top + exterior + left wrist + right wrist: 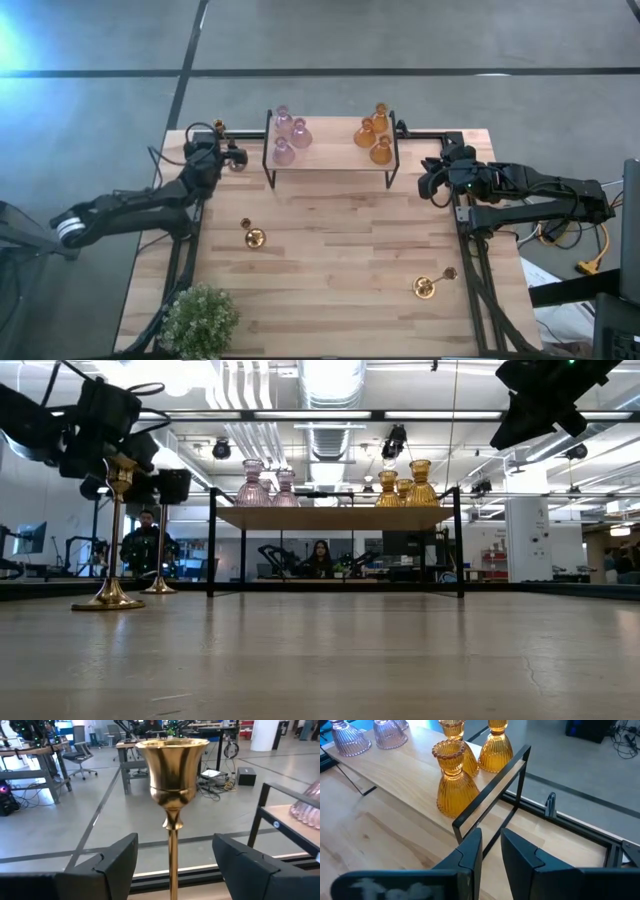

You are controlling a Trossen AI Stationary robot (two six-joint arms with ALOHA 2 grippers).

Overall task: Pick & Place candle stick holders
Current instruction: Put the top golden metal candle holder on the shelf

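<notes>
Three pink glass holders (pixel 288 135) and three amber glass holders (pixel 374 135) stand on a black-framed wooden shelf (pixel 330 165) at the table's far edge. One gold holder (pixel 253 237) stands upright on its base left of the table's middle. Another gold holder (pixel 430 285) stands upright near the right. A third gold holder (pixel 172 775) stands upright by the far left corner. My left gripper (pixel 232 157) is open there, one finger on each side of the thin stem (pixel 172 865), apart from it. My right gripper (pixel 437 178) hovers right of the shelf, empty, with a narrow gap between its fingers (pixel 490 852).
A green leafy plant (pixel 200 320) stands at the near left corner. The shelf's black frame post (pixel 490 815) is close in front of my right gripper. The shelf's left leg (pixel 257 815) is beside my left gripper. People sit in the room beyond the table.
</notes>
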